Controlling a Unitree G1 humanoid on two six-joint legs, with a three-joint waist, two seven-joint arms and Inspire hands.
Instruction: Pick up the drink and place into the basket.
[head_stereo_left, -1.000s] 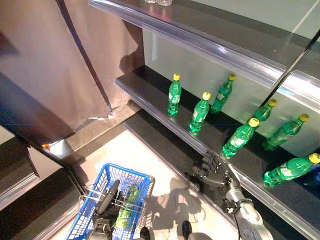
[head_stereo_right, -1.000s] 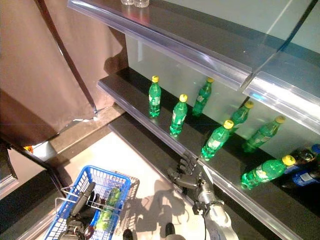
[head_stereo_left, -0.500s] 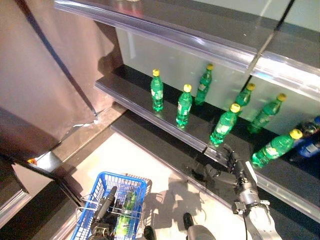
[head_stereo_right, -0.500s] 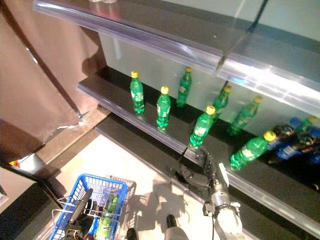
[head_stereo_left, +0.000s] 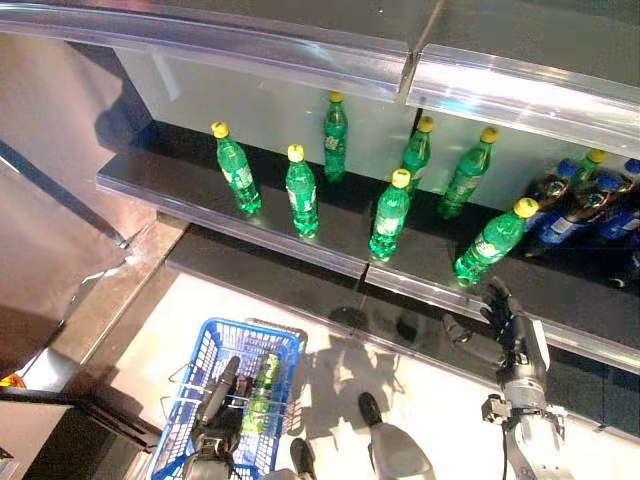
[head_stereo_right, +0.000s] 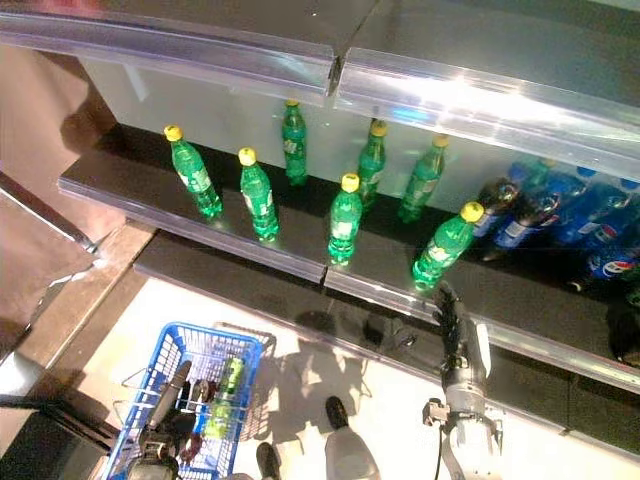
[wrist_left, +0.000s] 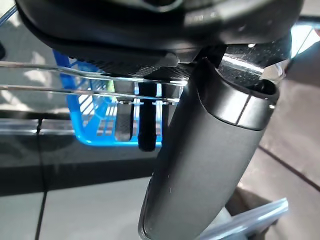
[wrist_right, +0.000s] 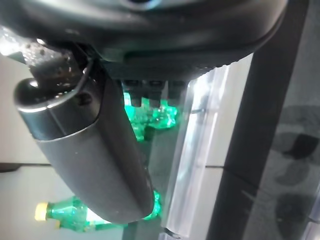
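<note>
Two hands in view: right hand (head_stereo_left: 517, 330) at lower right, fingers straight and apart, just below the nearest green bottle (head_stereo_left: 492, 242) on the shelf (head_stereo_left: 330, 245); left hand (head_stereo_left: 215, 412) at bottom left, curled round the blue basket's (head_stereo_left: 205, 350) wire handle (wrist_left: 75, 75). Inside the basket, one green drink (head_stereo_left: 262, 393) and one dark one.

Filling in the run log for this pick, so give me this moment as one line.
right hand: open, below nearest green bottle on shelf | left hand: on basket handle | basket: two bottles inside
</note>
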